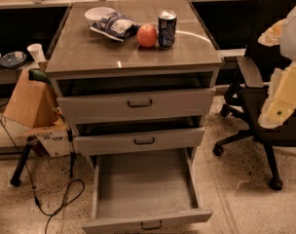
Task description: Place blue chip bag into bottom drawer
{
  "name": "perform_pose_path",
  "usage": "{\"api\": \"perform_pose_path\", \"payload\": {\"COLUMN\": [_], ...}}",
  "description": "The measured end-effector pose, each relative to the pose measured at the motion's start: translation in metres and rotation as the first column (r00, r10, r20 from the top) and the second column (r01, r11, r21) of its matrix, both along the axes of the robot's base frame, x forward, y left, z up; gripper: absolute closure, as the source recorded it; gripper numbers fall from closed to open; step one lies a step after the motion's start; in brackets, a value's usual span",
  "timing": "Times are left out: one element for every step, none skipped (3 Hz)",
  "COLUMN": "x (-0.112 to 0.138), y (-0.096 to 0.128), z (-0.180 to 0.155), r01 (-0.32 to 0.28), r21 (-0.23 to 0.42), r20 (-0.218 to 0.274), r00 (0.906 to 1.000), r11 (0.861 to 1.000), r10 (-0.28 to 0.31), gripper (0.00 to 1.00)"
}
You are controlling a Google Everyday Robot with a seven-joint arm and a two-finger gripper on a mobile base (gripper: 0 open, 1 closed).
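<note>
the blue chip bag is lying on the counter in the upper middle of the frame, leaning against a white bowl behind it to the left. a red apple is sitting just right of the bag, and a blue soda can is standing upright beside the apple. the bottom drawer is hanging pulled far out at the lower middle, showing its grey inside. the hand is hovering at the right edge of the frame, in front of a black chair, well apart from the bag; i cannot tell whether it is spread or pressed together.
</note>
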State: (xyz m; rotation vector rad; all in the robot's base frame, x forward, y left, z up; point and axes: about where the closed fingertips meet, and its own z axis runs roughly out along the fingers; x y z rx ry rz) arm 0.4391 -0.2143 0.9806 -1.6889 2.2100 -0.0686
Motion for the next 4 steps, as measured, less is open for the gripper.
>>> {"api": "perform_pose_path", "payload": {"x": [0.015, 0.041, 0.066, 0.068], "y": [0.031, 0.088, 0.155, 0.158], "z": [0.01, 0.022, 0.045, 0.05], "r01": [-0.015, -0.025, 0.025, 0.057], "r21": [0.138, 0.357, 0.551, 0.573], "r20": [0.036, 0.043, 0.014, 0.004], "r00": [0.9993, 0.999, 0.9991, 0.9973], "r11": [0.99, 0.934, 0.834, 0.817], "r10": [0.01, 0.01, -0.04, -0.073], "gripper": [0.0, 0.0, 0.0, 0.0]}}
